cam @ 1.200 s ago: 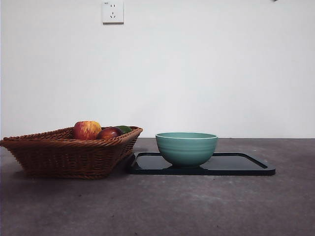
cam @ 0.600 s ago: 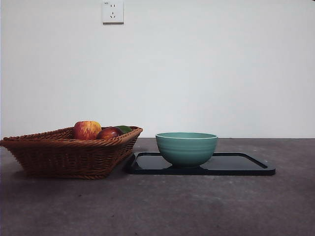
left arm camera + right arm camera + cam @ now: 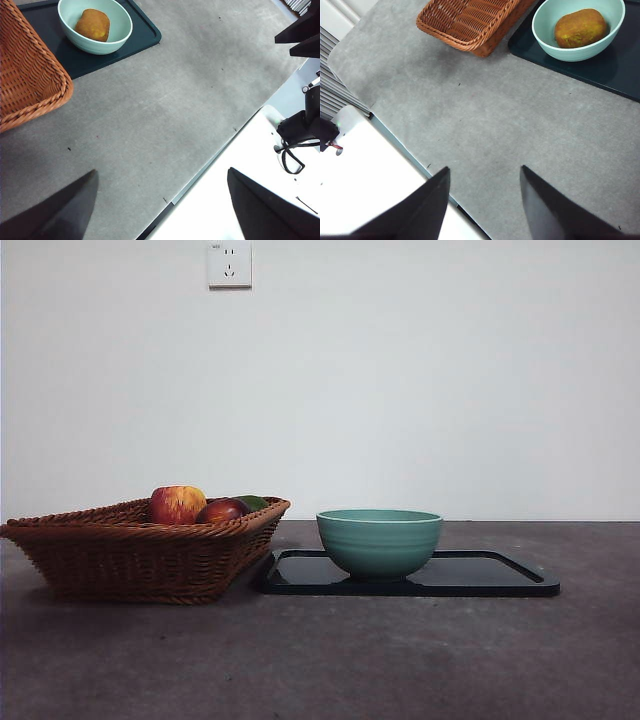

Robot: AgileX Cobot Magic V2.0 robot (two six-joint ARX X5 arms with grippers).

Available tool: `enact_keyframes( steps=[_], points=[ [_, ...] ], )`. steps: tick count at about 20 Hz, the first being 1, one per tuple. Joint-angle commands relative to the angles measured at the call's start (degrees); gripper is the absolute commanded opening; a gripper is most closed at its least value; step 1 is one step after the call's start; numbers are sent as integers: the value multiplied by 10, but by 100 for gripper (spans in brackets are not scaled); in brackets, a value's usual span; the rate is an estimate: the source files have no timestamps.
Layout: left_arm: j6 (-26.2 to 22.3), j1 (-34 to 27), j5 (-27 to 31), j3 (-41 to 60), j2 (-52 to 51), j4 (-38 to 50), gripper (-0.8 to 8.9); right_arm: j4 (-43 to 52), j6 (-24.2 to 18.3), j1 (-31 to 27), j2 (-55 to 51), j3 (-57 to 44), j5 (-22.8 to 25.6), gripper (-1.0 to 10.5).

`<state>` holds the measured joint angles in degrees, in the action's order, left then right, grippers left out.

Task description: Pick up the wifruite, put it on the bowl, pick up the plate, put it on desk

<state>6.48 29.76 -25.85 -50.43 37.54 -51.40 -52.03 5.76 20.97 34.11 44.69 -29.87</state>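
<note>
Desk [image 3: 400,660] level, bowl [image 3: 379,540] wall hides wifruite [image 3: 93,24].

No object has moved since earlier.

My own jaws are plain black. The bowl [image 3: 379,540] is teal-green with faint horizontal ribs and a paler rim; the wifruite [image 3: 580,27] in it is dull brown with a yellowish patch. The tray [image 3: 490,578] is glossy black, the woven basket [image 3: 130,555] orange-brown, the apple [image 3: 177,504] red streaked yellow, the desk [image 3: 400,660] mottled grey-brown.
</note>
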Motion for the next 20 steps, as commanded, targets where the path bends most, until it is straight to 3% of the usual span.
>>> enact_keyframes(
  steps=[1, 9, 14, 20],
  points=[
    [-11, 3, -3, -4, 2, 4, 406, 5, -6, 3, 2, 3, -2, 222],
    [-9, 3, -3, -9, 42, 52, 404, 5, -6, 3, 2, 3, -2, 222],
    [-15, 4, 3, -78, 178, 126, 404, 5, -6, 3, 2, 3, -2, 222],
    [-68, 6, 18, -245, 396, 148, 404, 5, -7, 3, 2, 3, -2, 222]
  ],
)
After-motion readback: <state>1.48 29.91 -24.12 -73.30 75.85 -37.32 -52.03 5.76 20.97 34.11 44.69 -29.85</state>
